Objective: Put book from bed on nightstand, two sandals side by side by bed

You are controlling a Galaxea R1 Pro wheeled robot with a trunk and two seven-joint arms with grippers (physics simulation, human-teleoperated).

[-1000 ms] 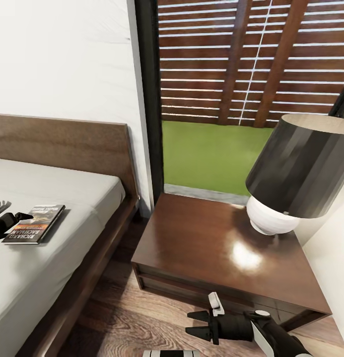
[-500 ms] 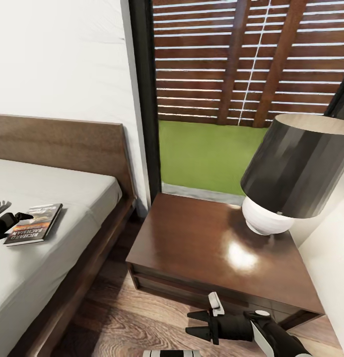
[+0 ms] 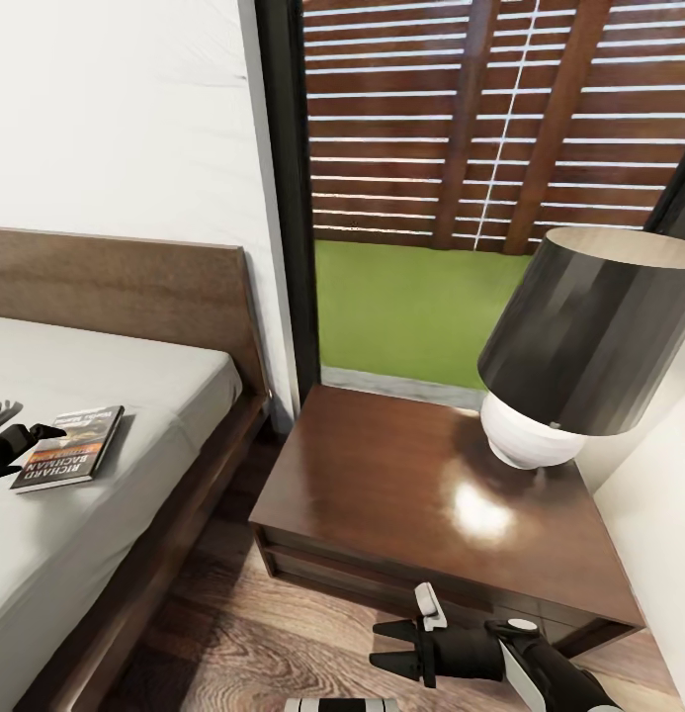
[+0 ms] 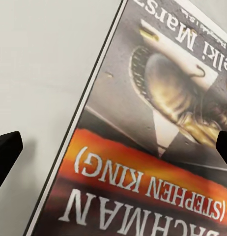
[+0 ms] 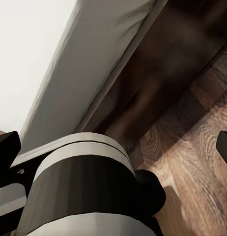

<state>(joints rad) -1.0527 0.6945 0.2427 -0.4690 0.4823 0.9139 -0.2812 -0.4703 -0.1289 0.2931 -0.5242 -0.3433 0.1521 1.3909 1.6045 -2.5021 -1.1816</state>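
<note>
Right wrist view: the light-grey mattress edge of the bed is seen running diagonally, with its dark wooden frame beneath. Wood-grain floor is seen beside the frame. A grey-and-black robot part is seen close up. Dark fingertips are seen at the frame edges, set wide apart.

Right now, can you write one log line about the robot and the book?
book: flat on bed | left gripper: open beside it | right gripper: open, idle | nightstand: bookless

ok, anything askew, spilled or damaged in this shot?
Nothing stands out. The book lies flat and intact on the bed, by the open left pincer. The lamp stands upright on the nightstand.
</note>
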